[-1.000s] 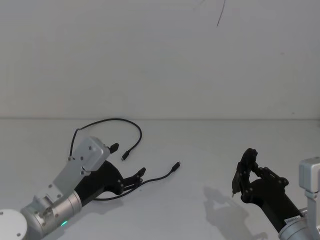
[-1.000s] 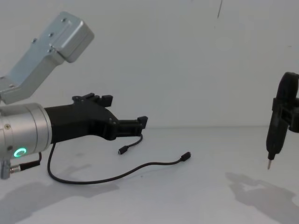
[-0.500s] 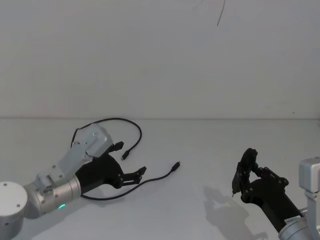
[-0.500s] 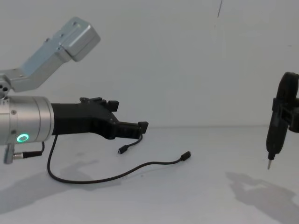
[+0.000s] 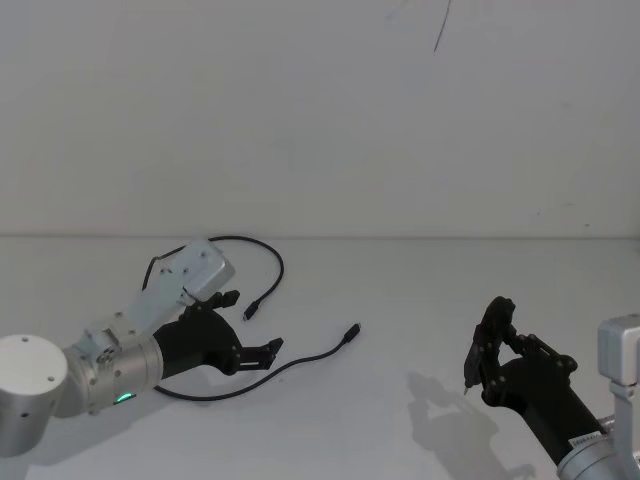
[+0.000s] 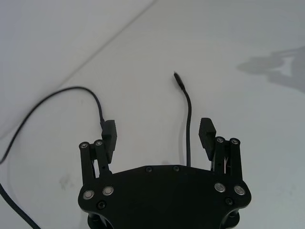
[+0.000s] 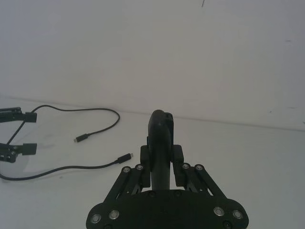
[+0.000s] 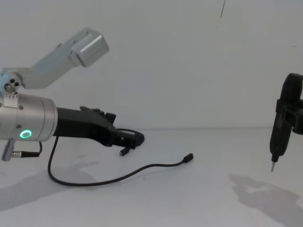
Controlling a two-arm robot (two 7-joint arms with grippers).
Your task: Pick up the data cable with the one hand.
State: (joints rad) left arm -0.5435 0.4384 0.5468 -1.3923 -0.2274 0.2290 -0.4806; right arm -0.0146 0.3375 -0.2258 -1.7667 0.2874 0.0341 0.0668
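The data cable (image 5: 310,352) is a thin black cord lying in loose curves on the white table, one plug (image 5: 352,330) pointing right and the other (image 5: 248,312) near my left fingers. My left gripper (image 5: 252,322) is open, tilted down low over the cable. In the left wrist view the cord (image 6: 189,124) runs between the two fingers (image 6: 108,133), closer to one of them and untouched. From the chest the left gripper (image 8: 130,138) hangs just above the cable (image 8: 142,168). My right gripper (image 5: 497,340) sits parked at the right, shut on a black pen-shaped tool (image 7: 159,138).
The white table (image 5: 420,290) runs back to a plain white wall. The pen tool's metal tip (image 8: 272,166) points down above the table at the far right. Open surface lies between the cable's right plug and the right arm.
The left gripper has come lower and tipped down closer to the cable. The cable and the right arm have stayed where they were.
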